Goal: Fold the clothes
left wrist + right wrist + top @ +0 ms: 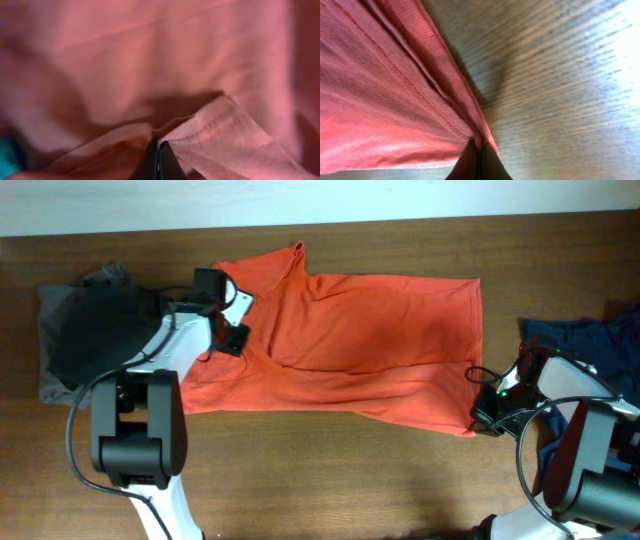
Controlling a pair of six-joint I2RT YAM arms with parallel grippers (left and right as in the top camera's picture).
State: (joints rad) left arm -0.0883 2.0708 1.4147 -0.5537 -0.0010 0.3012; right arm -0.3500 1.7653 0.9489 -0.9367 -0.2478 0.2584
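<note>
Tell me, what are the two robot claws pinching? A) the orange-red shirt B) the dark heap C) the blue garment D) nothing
A: in the wrist views the left gripper and the right gripper are each shut with folds of the orange-red shirt caught between their tips.

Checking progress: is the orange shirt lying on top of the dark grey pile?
No, the orange shirt lies spread on the table, beside the dark grey pile.

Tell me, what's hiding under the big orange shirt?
The wooden table shows around the orange shirt, which lies spread on it. The shirt covers everything beneath, so whether anything else is under it cannot be seen.
</note>
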